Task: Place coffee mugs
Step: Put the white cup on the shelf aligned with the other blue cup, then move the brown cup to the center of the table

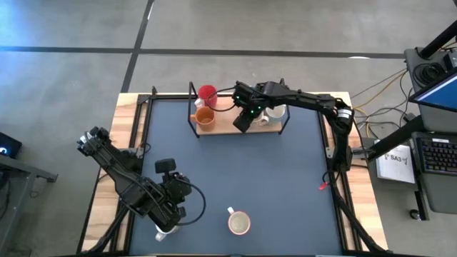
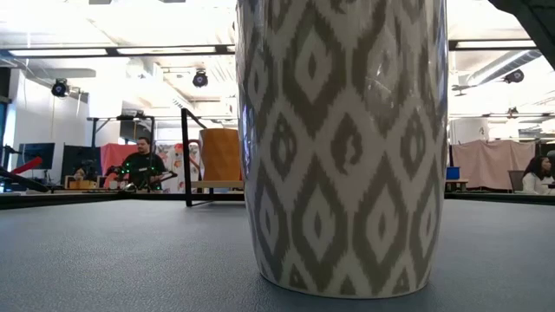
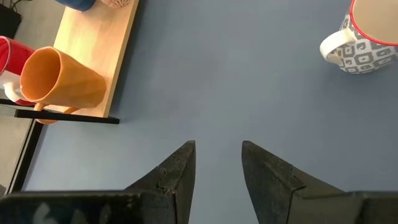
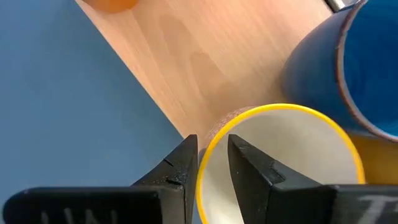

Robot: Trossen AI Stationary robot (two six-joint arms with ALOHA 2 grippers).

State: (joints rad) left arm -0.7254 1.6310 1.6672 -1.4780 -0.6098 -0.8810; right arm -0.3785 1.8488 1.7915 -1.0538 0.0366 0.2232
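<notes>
From table height the patterned mug [image 2: 342, 143] fills the middle, its top running off the upper edge, hiding most of the rack [image 2: 212, 165] behind it. Overhead, the right tool [image 1: 245, 118] covers whatever sits mid-rack, and the left arm [image 1: 143, 189] hides most of a white mug [image 1: 163, 231] at the counter's near edge. On the right wrist camera, the yellow-rimmed mug [image 4: 280, 165] and blue mug [image 4: 348, 68] both run out of frame. The red mug [image 3: 9, 59] is clipped on the left wrist camera.

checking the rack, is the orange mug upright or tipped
Upright: in the left wrist view the orange mug stands on the wooden shelf, mouth facing up.
</notes>
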